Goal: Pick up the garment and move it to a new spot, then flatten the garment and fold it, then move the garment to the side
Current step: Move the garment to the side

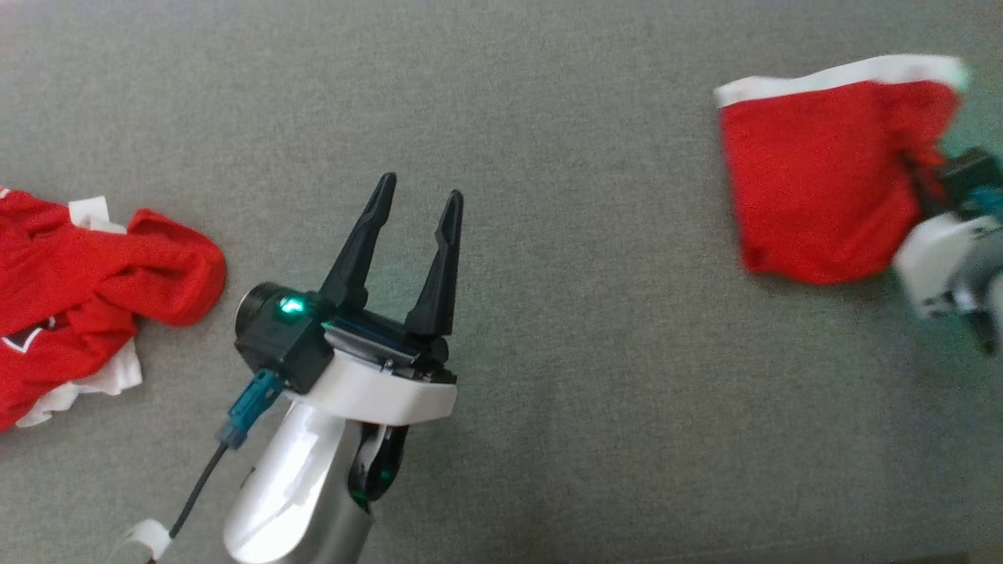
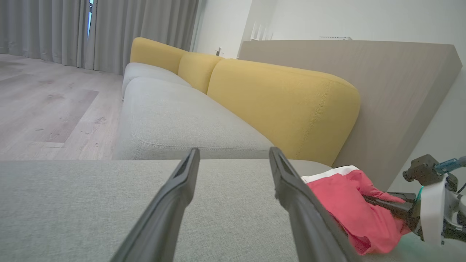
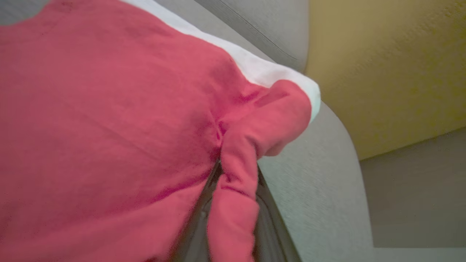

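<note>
The garment [image 1: 815, 180] is red with a white band along one edge. It lies fairly flat at the far right of the grey sofa seat [image 1: 588, 117], and the head view blurs it. My right gripper [image 1: 918, 178] is shut on a fold at its right edge. In the right wrist view that fold [image 3: 236, 189] is pinched between the dark fingers [image 3: 267, 218]. My left gripper [image 1: 421, 188] hovers open over the middle of the seat, well left of the garment and holding nothing. The left wrist view shows the garment [image 2: 342, 200] and the right gripper [image 2: 382, 203] beyond my left gripper [image 2: 235, 151].
A second crumpled red and white cloth [image 1: 70, 290] lies at the seat's left edge. Yellow back cushions [image 2: 284, 105] and a wooden panel [image 2: 382, 91] stand behind the sofa. Wood floor [image 2: 43, 109] lies beyond the seat.
</note>
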Motion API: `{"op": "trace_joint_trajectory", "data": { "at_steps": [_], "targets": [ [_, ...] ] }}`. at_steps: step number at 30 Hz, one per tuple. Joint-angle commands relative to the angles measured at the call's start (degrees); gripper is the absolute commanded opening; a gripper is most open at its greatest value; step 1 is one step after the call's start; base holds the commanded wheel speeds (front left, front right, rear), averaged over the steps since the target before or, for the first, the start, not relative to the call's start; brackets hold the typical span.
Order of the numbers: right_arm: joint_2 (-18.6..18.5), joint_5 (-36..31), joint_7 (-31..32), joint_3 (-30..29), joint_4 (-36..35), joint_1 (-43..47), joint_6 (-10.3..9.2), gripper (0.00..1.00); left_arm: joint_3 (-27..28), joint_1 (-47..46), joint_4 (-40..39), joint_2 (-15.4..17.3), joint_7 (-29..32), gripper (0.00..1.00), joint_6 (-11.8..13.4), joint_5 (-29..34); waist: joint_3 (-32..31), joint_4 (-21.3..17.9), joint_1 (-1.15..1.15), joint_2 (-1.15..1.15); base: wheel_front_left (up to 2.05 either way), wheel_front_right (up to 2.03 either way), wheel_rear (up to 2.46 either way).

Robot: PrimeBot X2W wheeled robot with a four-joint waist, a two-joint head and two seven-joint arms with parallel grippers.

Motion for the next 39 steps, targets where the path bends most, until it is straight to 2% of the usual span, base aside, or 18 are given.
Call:
{"op": "trace_joint_trajectory", "data": {
  "at_steps": [1, 6, 12, 18, 20, 27, 30, 36, 37, 39],
  "targets": [
    [-2.5, 0.3, -0.1, 0.7, -1.6, -1.3, -0.05, 0.0, 1.1, -1.8, -2.0, 0.3, -0.3, 1.0, -0.4, 0.0, 1.0, 0.3, -0.01, 0.0, 0.0, 0.0, 0.0],
    [-7.7, 1.1, -0.3, -1.6, -1.6, -2.5, -0.05, 0.0, 1.1, -2.2, -1.7, 0.3, -0.3, 1.0, -0.5, 0.0, 2.7, 1.2, -0.01, 0.0, 0.0, 0.0, 0.0],
    [-10.0, -1.3, -0.4, -5.0, -1.3, -3.0, -0.05, 0.0, 2.1, -1.9, -1.2, 0.3, -0.3, 1.0, -0.7, 0.2, 3.5, 2.4, -0.01, 0.0, 0.0, 0.0, 0.0],
    [-10.2, -4.2, -0.7, -8.4, -0.7, -3.2, -0.05, 0.0, 3.3, -1.5, -0.9, 0.3, -0.3, 1.0, -0.9, 0.4, 3.4, 3.1, -0.01, 0.0, 0.0, 0.0, 0.0],
    [-9.5, -4.7, -1.2, -9.5, -0.4, -3.1, -0.05, 1.0, 3.6, -1.3, -0.9, 0.3, -0.3, 1.0, -0.9, 0.4, 3.1, 3.3, -0.01, 0.0, 0.0, 0.0, 0.0],
    [-7.0, -6.7, -3.6, -13.5, -1.4, -2.8, -0.05, 1.0, 4.8, -0.2, -0.5, 0.3, -0.3, 1.0, -1.0, 0.2, 1.1, 3.3, -0.01, 0.0, 0.0, 0.0, 0.0],
    [-4.2, -7.0, -6.2, -15.7, -3.1, -2.8, -0.05, 1.0, 5.5, 0.5, -0.5, 0.3, -0.3, 1.0, -1.0, 0.1, -0.7, 3.2, -0.01, 0.0, 0.0, 0.0, 0.0],
    [5.0, -3.8, -10.1, -17.0, -8.2, -1.5, -0.05, 1.0, 7.5, 2.7, -0.8, 0.3, -0.3, 1.0, -0.4, 0.1, -5.4, 2.7, -0.01, 0.0, 0.0, 0.0, 0.0],
    [8.6, -1.8, -10.9, -17.4, -10.7, -0.5, -0.05, 1.0, 8.3, 3.7, -1.1, 0.3, -0.3, 1.0, -0.1, 0.0, -6.8, 2.5, -0.01, 0.0, 0.0, 0.0, 0.0],
    [12.3, 0.0, -11.4, -17.4, -13.5, 1.0, -0.05, 1.0, 9.0, 4.9, -1.4, 0.3, -0.3, 1.0, 0.2, -0.5, -8.0, 2.2, -0.01, 0.0, 0.0, 0.0, 0.0]
  ]
}}
